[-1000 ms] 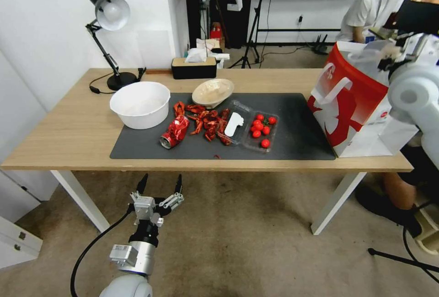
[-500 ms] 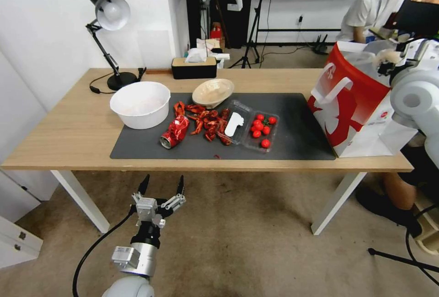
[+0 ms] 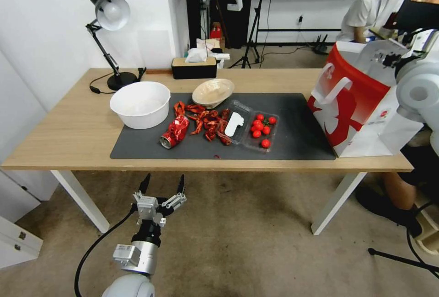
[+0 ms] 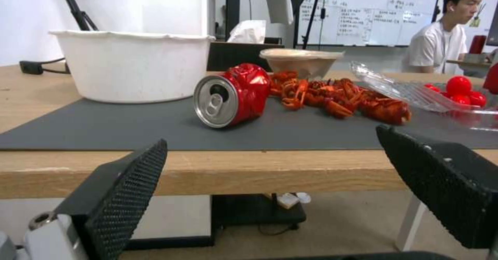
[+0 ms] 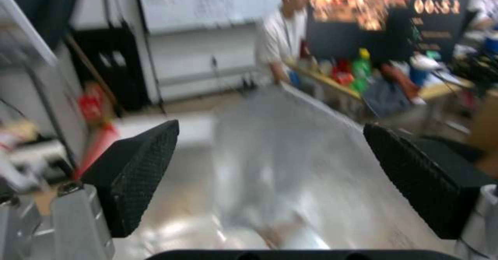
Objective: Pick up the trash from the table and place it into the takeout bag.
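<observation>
A crushed red can (image 3: pixel 175 130) (image 4: pixel 233 95) lies on the dark mat (image 3: pixel 297 137) of the table (image 3: pixel 68 137), beside a pile of red crayfish shells (image 3: pixel 208 121). A beige shallow bowl (image 3: pixel 213 92) (image 4: pixel 301 60) sits tilted behind them. The red-and-white takeout bag (image 3: pixel 352 105) stands open at the table's right end. My right gripper (image 3: pixel 388 57) (image 5: pixel 270 129) hovers over its mouth, open, with nothing between its fingers and the silvery lining (image 5: pixel 290 166) below. My left gripper (image 3: pixel 163 180) (image 4: pixel 270 143) is held open in front of the table's front edge, facing the can.
A large white bowl (image 3: pixel 140 103) stands left of the can. A clear clamshell tray (image 3: pixel 254 127) holds cherry tomatoes. A desk lamp (image 3: pixel 109 13) and a black tissue box (image 3: pixel 193 67) stand at the back edge. A person sits behind the bag.
A pale item seen at my right gripper above the bag is gone from it now, and that arm has risen slightly. The left arm has barely moved.
</observation>
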Motion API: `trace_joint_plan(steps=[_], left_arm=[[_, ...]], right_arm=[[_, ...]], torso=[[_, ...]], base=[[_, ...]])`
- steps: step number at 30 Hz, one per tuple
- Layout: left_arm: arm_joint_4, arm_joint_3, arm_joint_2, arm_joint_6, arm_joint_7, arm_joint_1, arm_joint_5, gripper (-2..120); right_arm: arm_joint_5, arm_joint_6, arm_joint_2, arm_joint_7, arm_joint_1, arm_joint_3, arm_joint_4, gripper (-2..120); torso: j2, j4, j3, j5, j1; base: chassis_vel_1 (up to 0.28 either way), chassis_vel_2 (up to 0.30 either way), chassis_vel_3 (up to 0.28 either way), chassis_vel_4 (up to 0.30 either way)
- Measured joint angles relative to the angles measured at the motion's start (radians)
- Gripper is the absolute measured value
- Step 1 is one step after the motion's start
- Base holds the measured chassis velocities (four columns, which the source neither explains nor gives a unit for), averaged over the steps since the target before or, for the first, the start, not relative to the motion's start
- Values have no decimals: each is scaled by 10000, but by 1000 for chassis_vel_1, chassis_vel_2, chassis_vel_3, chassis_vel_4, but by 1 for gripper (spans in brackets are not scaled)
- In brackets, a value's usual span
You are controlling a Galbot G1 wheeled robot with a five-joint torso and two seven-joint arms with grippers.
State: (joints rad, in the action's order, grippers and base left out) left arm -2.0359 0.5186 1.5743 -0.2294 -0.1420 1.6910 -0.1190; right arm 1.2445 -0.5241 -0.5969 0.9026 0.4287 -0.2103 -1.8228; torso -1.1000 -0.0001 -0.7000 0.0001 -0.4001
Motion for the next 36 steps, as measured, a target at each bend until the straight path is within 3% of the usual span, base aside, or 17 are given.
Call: trace_joint_plan(steps=[2, 7, 20, 29, 36], left_arm=[[4, 4, -34, 7, 0, -7, -9, 100], [4, 34, -85, 11, 1, -7, -39, 100], [-78, 138, -79, -32, 30, 119, -85, 100], [-365, 487, 322, -364, 101, 539, -38, 100], [-402, 470, 337, -390, 113, 552, 77, 100]], right_arm=[[-183, 784, 76, -506, 193, -115, -423, 92], [-120, 1614, 231, -1248, 520, -443, -1084, 99], [-881, 5413, 1147, -5332, 3207, -2331, -3123, 100], [-2530, 7090, 630, -7173, 4020, -1048, -4078, 100], [-3664, 7621, -24, -7930, 6668, -2546, -5028, 100]], torso=[[0, 1, 0, 1, 0], [0, 0, 0, -1, 1], [-1, -5, 2, 3, 3], [0, 8, 1, 1, 2], [-1, 1, 2, -3, 2]], base=[[0, 0, 0, 0], [0, 0, 0, 0], [0, 0, 0, 0], [0, 0, 0, 0], [0, 0, 0, 0]])
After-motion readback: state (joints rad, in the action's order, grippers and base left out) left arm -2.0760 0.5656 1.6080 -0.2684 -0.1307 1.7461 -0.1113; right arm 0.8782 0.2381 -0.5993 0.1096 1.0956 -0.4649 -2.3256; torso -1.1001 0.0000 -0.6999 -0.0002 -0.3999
